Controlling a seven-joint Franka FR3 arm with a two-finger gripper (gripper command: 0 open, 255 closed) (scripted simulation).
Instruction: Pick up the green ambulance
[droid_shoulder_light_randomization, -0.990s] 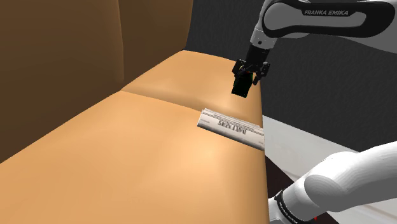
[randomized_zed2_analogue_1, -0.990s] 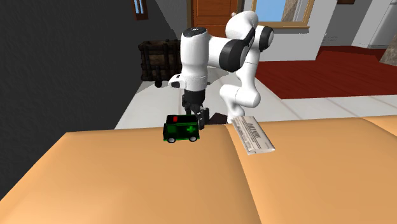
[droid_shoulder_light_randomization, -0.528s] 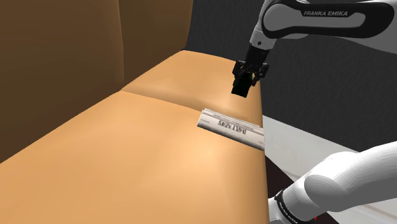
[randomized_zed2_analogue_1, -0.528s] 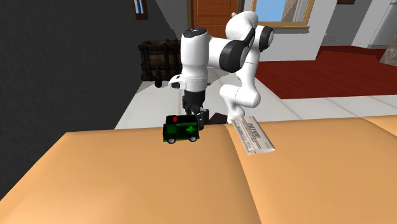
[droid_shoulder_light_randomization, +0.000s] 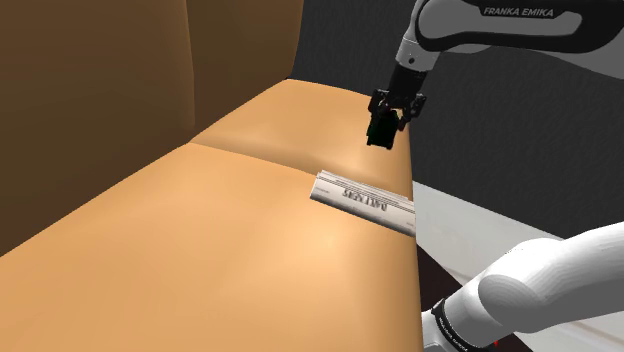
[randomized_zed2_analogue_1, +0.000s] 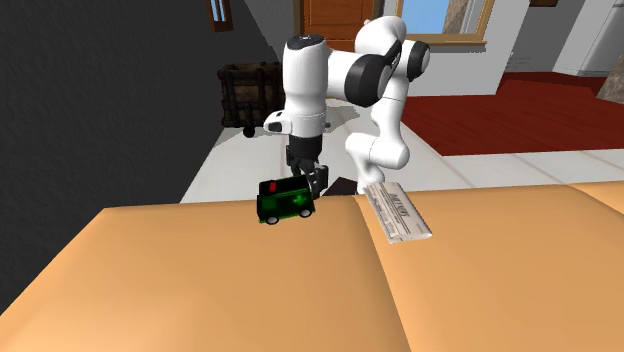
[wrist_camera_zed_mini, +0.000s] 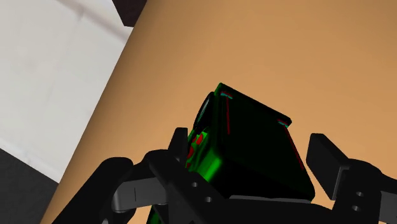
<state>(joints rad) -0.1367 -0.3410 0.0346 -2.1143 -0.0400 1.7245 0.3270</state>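
While the gripper (wrist_camera_zed_mini: 253, 145) clasps the green ambulance (randomized_zed2_analogue_1: 284, 203), tan cushion (randomized_zed2_analogue_1: 250, 290) spreads beneath — newspaper (randomized_zed2_analogue_1: 400, 216) beside.

Stock on view: one green ambulance (randomized_zed2_analogue_1: 284, 203), one folded newspaper (droid_shoulder_light_randomization: 362, 200), one tan sofa (droid_shoulder_light_randomization: 100, 100) of two seat cushions (droid_shoulder_light_randomization: 200, 240), one white arm (randomized_zed2_analogue_1: 340, 85) with one black end effector (wrist_camera_zed_mini: 253, 151) of two fingers (wrist_camera_zed_mini: 327, 159), one dark crate (randomized_zed2_analogue_1: 250, 90), one far wooden door (randomized_zed2_analogue_1: 330, 20).

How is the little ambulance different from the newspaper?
The ambulance is green and black; the newspaper is white with print. The ambulance is tilted, clasped in the fingers; the newspaper lies flat on the sofa. Both are near the sofa's edge.
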